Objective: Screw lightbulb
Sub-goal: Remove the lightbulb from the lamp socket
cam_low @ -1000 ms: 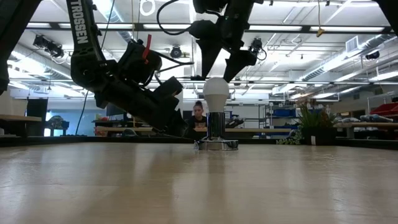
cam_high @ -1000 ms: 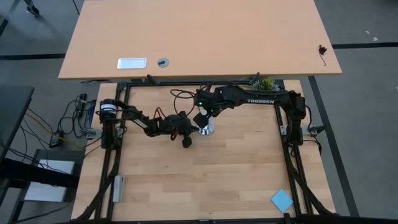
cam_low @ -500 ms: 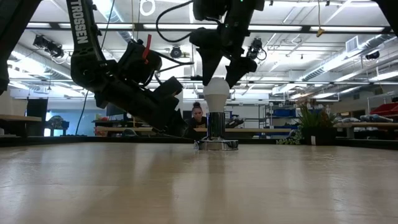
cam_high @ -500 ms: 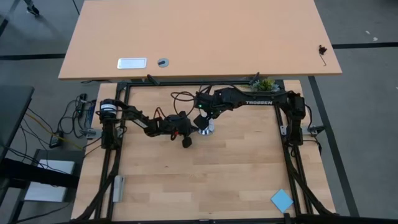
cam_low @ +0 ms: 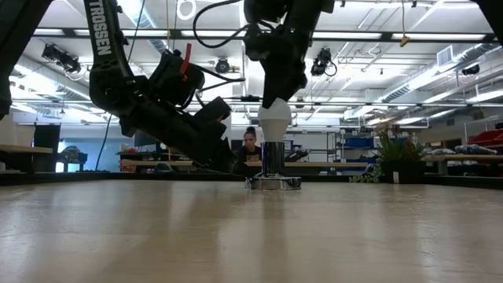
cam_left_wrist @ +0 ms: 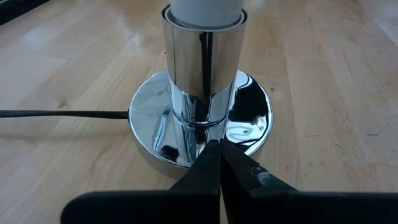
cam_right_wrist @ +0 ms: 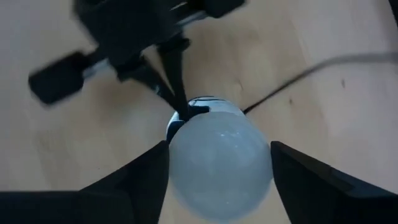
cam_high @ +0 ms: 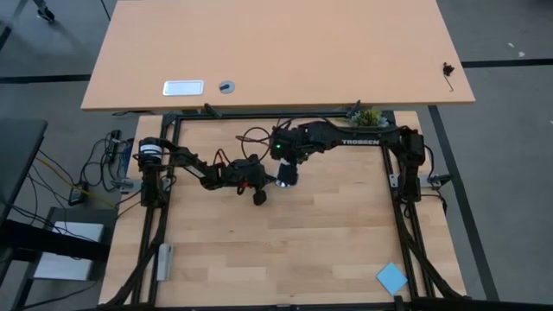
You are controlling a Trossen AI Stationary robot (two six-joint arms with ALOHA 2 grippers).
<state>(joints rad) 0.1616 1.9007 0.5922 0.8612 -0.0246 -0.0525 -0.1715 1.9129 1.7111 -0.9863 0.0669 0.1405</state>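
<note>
The bulb (cam_low: 274, 124) stood upright in the chrome socket (cam_left_wrist: 202, 74), whose round base (cam_left_wrist: 149, 127) sat on the table (cam_high: 328, 242) toward the far edge, a little left of the middle, with a black cord (cam_left_wrist: 59, 114) trailing off it. The right gripper (cam_low: 274, 98) hung straight over the bulb from above, its two fingers (cam_right_wrist: 134, 180) spread wide and flanking the white globe, right against it on both sides (whether they were actually pressing it I couldn't tell). The left gripper (cam_left_wrist: 219, 155) lay low on the table just beside the socket, fingers pinched together with no gap between them, tips right at the foot of the chrome post, nothing between them. A blue pad (cam_high: 391, 278) lay near the table's near right corner.
</note>
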